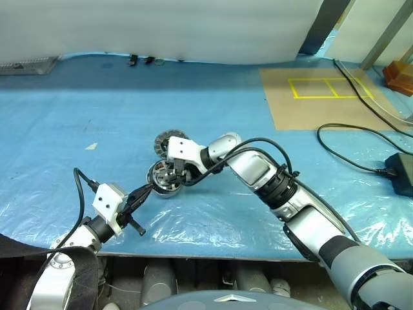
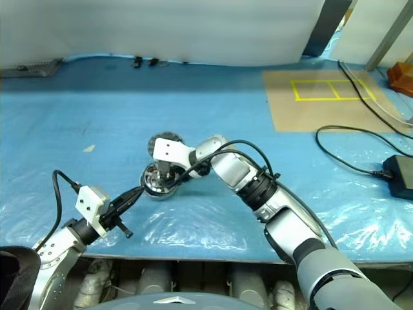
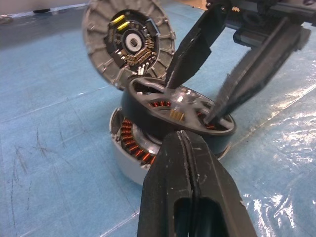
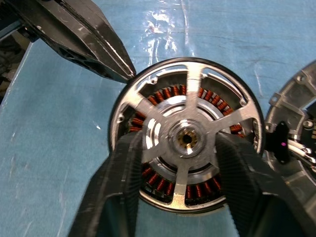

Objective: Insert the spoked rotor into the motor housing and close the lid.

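On the blue tabletop (image 1: 271,84), the motor housing (image 3: 123,158) carries the spoked rotor (image 4: 187,136), tilted, hub up. The lid (image 3: 126,42) leans behind the housing. Right pincer (image 4: 180,163) straddles the hub, spread; left pincer (image 3: 183,148), pressed together, touches the rotor's rim.

No legible text — none anywhere
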Controlling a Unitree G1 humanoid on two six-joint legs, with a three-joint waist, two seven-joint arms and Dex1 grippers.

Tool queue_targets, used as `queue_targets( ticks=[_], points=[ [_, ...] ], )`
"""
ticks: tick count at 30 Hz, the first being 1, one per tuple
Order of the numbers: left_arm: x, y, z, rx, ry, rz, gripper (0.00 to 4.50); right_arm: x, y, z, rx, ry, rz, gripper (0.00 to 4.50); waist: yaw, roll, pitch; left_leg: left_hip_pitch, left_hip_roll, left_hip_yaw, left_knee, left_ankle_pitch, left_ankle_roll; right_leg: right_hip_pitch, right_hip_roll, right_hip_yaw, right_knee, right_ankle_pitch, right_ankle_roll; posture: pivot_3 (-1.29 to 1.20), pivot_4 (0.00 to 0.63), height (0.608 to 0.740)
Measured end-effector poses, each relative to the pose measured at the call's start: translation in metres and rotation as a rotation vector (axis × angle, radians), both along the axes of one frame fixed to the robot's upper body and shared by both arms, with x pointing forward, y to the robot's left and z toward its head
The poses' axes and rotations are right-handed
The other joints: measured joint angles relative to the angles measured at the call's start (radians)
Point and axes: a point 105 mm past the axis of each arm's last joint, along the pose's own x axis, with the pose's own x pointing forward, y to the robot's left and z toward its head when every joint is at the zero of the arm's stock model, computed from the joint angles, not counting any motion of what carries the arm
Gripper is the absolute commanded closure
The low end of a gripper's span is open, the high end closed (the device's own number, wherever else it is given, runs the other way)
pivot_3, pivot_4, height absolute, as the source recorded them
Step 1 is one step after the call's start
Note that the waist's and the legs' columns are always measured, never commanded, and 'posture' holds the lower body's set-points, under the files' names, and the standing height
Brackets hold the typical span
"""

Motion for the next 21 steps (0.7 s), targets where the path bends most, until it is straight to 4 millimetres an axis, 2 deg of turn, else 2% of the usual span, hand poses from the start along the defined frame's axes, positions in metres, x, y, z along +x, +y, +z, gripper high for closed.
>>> queue_targets(
  ticks=[4, 9, 12, 17, 21],
  points=[
    [0.000, 0.000, 0.000, 0.005, -0.001, -0.008, 4.50, 0.002, 0.005, -0.001, 0.021, -0.015, -0.010, 0.20, 0.000, 0.000, 0.000, 0.000, 0.000, 0.000, 0.000, 0.000, 0.000, 0.000, 0.000, 0.000, 0.000, 0.000, 0.000, 0.00, 0.150, 0.740],
    [0.001, -0.002, 0.001, 0.005, -0.001, -0.020, 4.50, 0.006, 0.009, 0.017, 0.118, 0.001, -0.017, 0.20, 0.000, 0.000, 0.000, -0.001, 0.000, 0.000, 0.000, 0.000, 0.000, -0.001, 0.000, 0.000, 0.000, 0.000, 0.000, 0.00, 0.150, 0.740],
    [0.001, -0.002, 0.000, 0.012, 0.001, -0.023, 4.50, 0.009, 0.007, 0.029, 0.180, 0.026, -0.033, 0.85, 0.000, 0.000, 0.000, -0.001, 0.000, 0.000, 0.000, 0.000, 0.000, -0.001, 0.000, 0.000, 0.000, 0.000, 0.000, 0.00, 0.150, 0.740],
    [0.002, -0.002, 0.002, 0.016, -0.004, -0.029, 4.50, 0.009, 0.011, 0.040, 0.254, 0.059, -0.038, 2.62, -0.001, 0.000, 0.000, -0.001, 0.000, 0.000, 0.000, 0.000, 0.000, -0.001, 0.000, 0.000, 0.000, 0.000, 0.000, 0.00, 0.150, 0.740],
    [0.003, 0.001, 0.002, 0.017, -0.006, -0.020, 4.50, 0.003, 0.018, 0.034, 0.295, 0.052, -0.019, 4.11, 0.000, 0.000, 0.000, -0.001, 0.000, 0.000, 0.000, 0.000, 0.000, -0.001, 0.000, 0.000, 0.000, 0.000, 0.000, 0.00, 0.150, 0.740]
  ],
)
